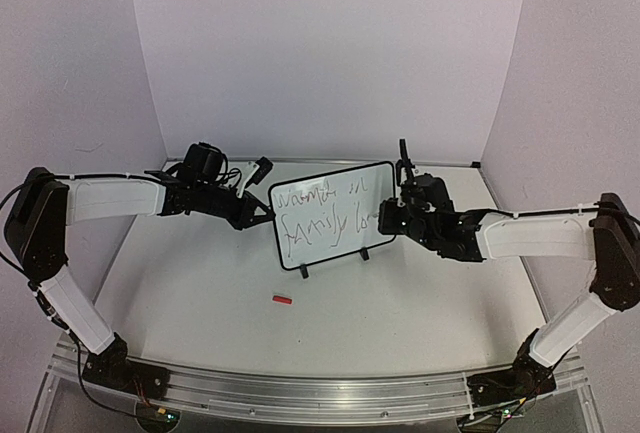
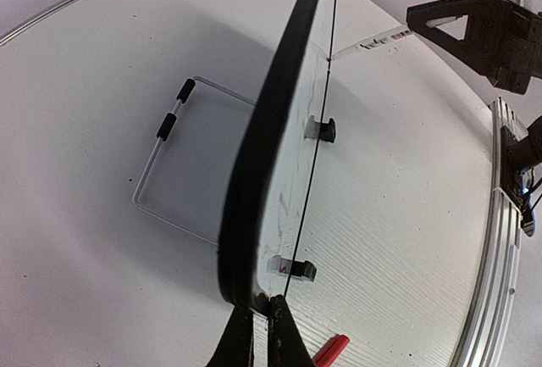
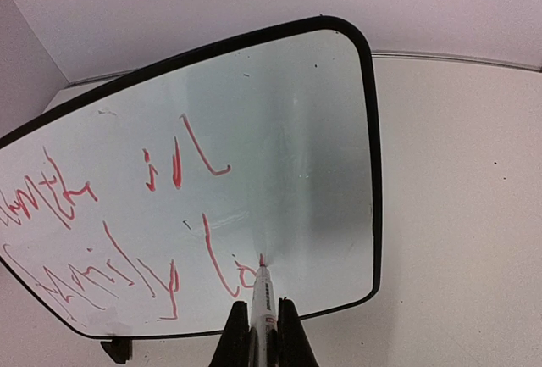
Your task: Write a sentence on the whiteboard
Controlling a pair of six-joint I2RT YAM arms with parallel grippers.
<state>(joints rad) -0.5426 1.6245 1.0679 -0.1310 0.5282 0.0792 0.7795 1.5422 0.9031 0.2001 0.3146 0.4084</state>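
White whiteboard (image 3: 322, 130), black frame, upright | red sentence (image 3: 118, 248), two lines

my left arm (image 1: 110, 196) extended inward | left gripper (image 2: 261, 312) pinched closed | right arm (image 1: 530, 236) extended inward | right gripper (image 3: 262, 320) clamped

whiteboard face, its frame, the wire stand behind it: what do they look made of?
The whiteboard face: glossy coated sheet, exact material unclear; it shows glare. Its frame: black with a slight sheen, probably plastic, rounded corners. The wire stand: thin pale bent rod, metal or clear plastic, with black sleeves.
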